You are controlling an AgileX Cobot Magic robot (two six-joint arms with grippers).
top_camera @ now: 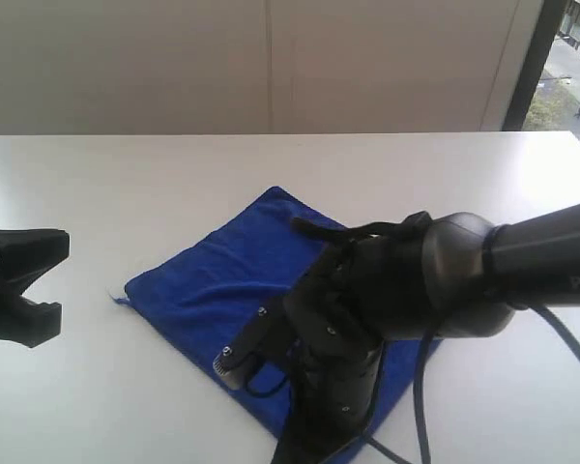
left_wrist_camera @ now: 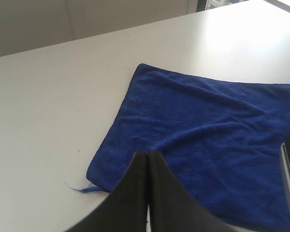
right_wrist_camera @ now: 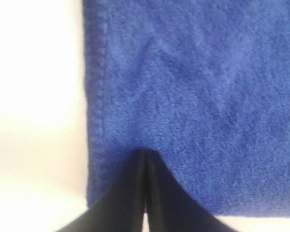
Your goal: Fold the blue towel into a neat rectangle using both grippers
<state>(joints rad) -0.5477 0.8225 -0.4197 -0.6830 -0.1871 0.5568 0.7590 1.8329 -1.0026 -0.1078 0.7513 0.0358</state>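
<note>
The towel [top_camera: 213, 275] lies spread flat on the white table [top_camera: 126, 184], with a loose thread [left_wrist_camera: 76, 188] trailing from its left corner. The left gripper [left_wrist_camera: 148, 155] has its fingers pressed together on nothing and hangs off the cloth, left of that corner (bare table shows between them in the exterior view). The right gripper [right_wrist_camera: 144, 153], also closed and empty, points at the towel just inside a hemmed edge, its arm [top_camera: 416, 280] covering the cloth's near-right part; whether the tips touch I cannot tell.
</note>
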